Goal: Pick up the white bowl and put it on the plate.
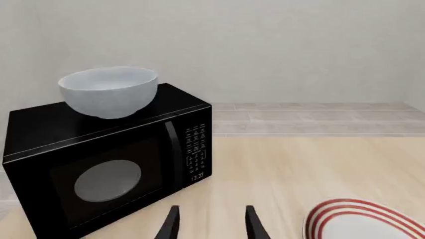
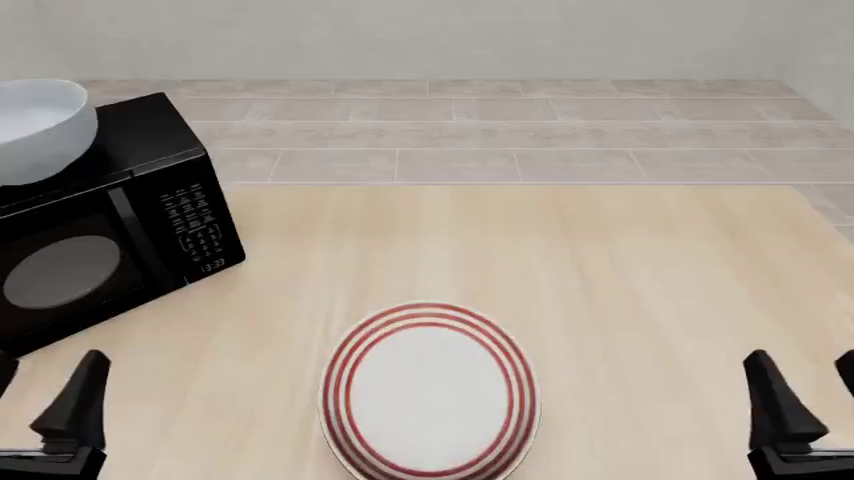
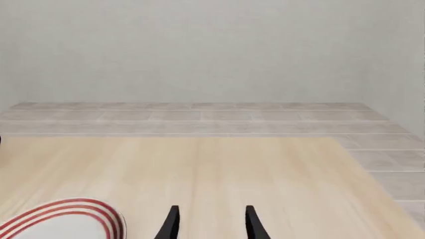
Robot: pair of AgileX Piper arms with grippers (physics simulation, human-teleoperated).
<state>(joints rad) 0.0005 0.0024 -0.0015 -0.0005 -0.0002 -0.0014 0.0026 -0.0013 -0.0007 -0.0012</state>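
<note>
The white bowl [image 2: 34, 125] [image 1: 109, 92] stands upright on top of a black microwave [image 2: 114, 230] [image 1: 113, 169] at the table's far left. The red-ringed plate [image 2: 427, 392] [image 1: 362, 222] [image 3: 63, 221] lies flat near the front edge, in the middle. My left gripper [image 2: 40, 398] [image 1: 211, 223] is at the front left corner, open and holding nothing, well below and in front of the bowl. At the front right, my right gripper [image 2: 807, 388] [image 3: 211, 223] is open too, with nothing in it, off to the right of the plate.
The microwave sits angled on the light wooden table [image 2: 574, 280], its door and keypad facing the front right. Beyond the table's far edge lies a tiled floor [image 2: 507, 130] and a pale wall.
</note>
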